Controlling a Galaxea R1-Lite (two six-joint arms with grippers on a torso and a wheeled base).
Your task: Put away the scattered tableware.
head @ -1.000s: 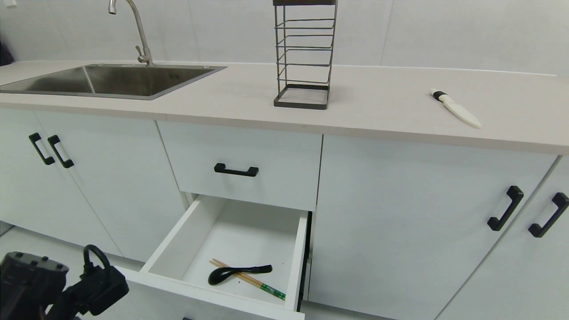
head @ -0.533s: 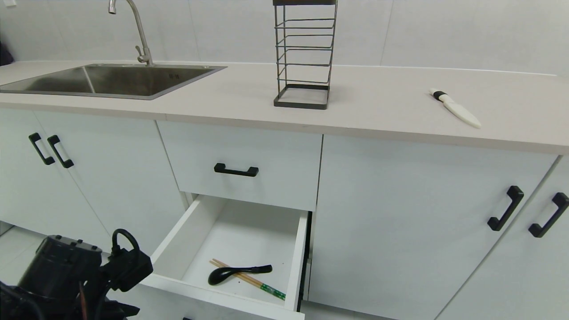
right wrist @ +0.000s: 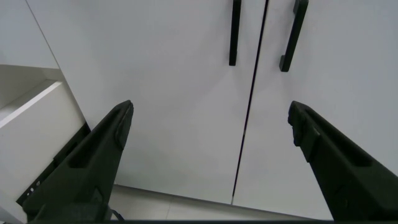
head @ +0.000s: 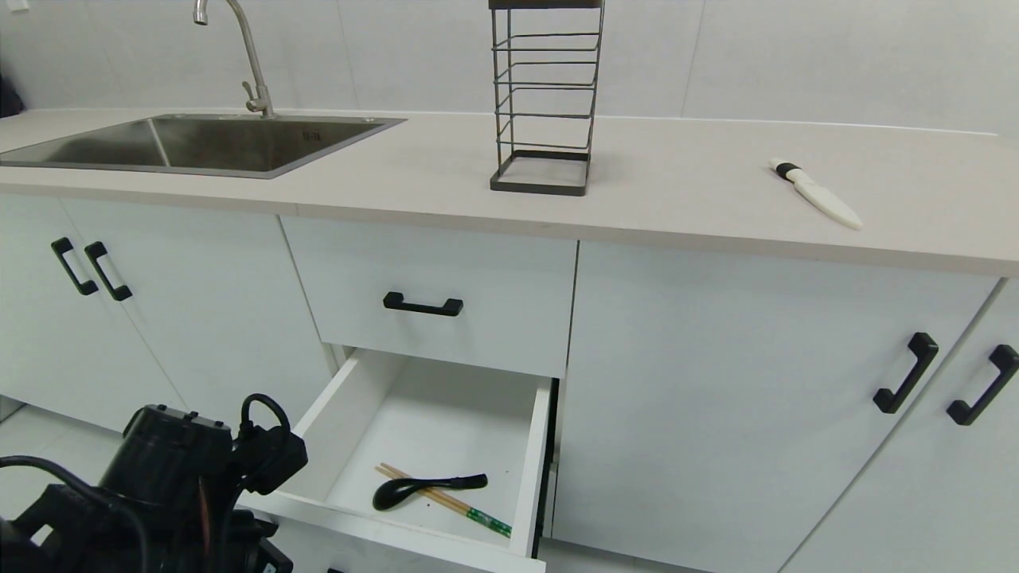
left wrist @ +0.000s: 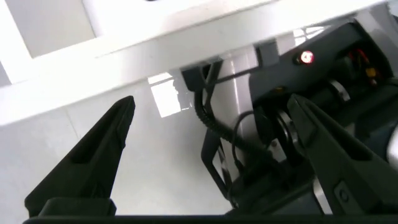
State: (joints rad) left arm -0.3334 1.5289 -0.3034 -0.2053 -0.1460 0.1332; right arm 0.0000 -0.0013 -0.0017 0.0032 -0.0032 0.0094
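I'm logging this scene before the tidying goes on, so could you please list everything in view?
knife: 1, white with a black band, lying on the countertop, right side
wire rack: 1, dark grey, upright mid-countertop
sink: 1, steel, set in the countertop, left side
faucet: 1, steel, behind the sink
open drawer: 1, white, lower one, pulled out
spoon: 1, black, in the open drawer, crossing the chopsticks
chopsticks: 1 pair, tan with green ends, in the open drawer
closed drawer: 1, white, black handle, above the open one
cabinet doors: 4, white, black handles, two on each side of the drawers
left gripper: 1, black, open, low by the open drawer
right gripper: 1, black, open, facing cabinet doors
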